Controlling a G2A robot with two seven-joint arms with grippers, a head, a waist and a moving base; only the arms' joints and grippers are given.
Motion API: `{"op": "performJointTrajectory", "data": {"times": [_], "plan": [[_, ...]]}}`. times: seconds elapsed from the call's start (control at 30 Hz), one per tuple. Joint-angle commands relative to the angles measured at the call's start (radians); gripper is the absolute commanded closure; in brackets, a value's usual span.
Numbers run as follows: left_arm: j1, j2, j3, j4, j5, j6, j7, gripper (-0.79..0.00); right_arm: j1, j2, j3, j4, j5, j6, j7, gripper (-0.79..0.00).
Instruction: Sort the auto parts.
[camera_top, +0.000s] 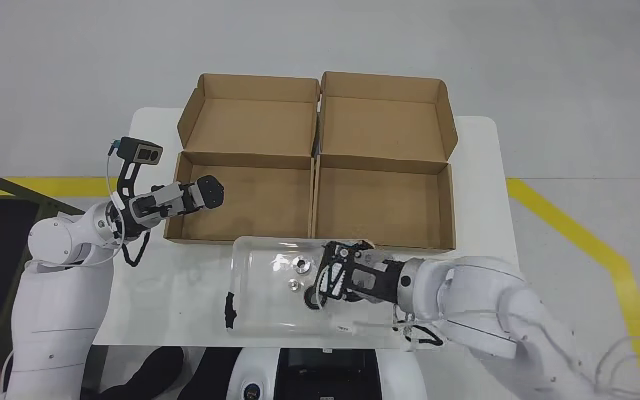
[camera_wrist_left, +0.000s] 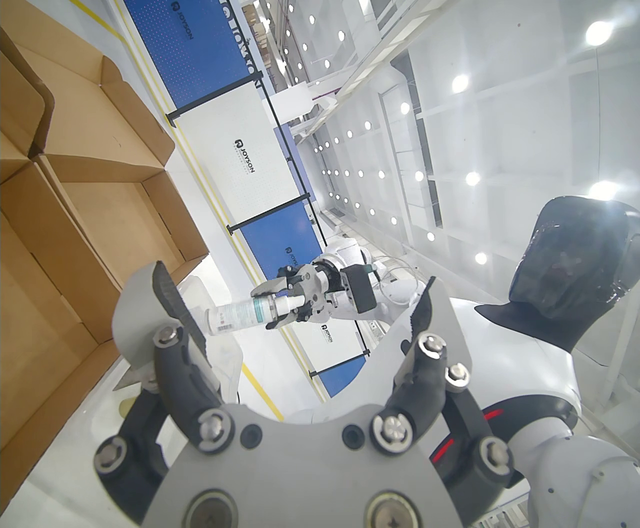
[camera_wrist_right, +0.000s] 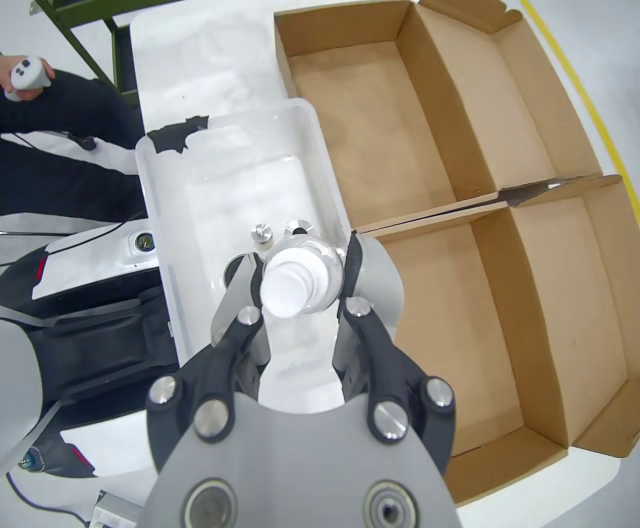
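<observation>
My right gripper (camera_wrist_right: 300, 265) is shut on a clear bottle with a white cap (camera_wrist_right: 286, 295), held just above the clear plastic bin (camera_wrist_right: 150, 200). Two small metal parts (camera_wrist_right: 261, 232) (camera_wrist_right: 298, 227) lie on the bin's floor under the bottle. From above, the right gripper (camera_top: 325, 283) hangs over the bin (camera_top: 240, 262), with the metal parts (camera_top: 298, 265) beside it. My left gripper (camera_top: 212, 192) is open and holds nothing, at the left box's near left corner. Its fingers (camera_wrist_left: 167, 295) point up into the room, and beyond them are the bottle (camera_wrist_left: 235, 315) and the right gripper (camera_wrist_left: 265, 307).
Two open cardboard boxes (camera_top: 245, 205) (camera_top: 380, 205) stand side by side behind the bin, lids folded back. Their brown floors (camera_wrist_right: 370, 130) (camera_wrist_right: 545, 300) are bare. Black tape (camera_wrist_right: 177, 135) marks the bin's left rim. The white table (camera_top: 480, 150) ends close around the boxes.
</observation>
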Motion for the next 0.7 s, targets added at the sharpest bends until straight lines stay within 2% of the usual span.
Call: {"op": "performJointTrajectory", "data": {"times": [0.0,0.33,0.67], "plan": [[0.0,0.0,0.0,0.0,0.0,0.0,0.0,-0.785,0.014,-0.002,0.009,0.028,0.011,0.001,-0.035,0.0],[0.0,0.0,0.0,0.0,0.0,0.0,0.0,-0.785,0.148,-0.022,0.0,0.247,0.001,-0.004,-0.149,0.0],[0.0,0.0,0.0,0.0,0.0,0.0,0.0,-0.785,0.247,-0.043,-0.018,0.469,0.066,0.042,-0.163,0.0]]}}
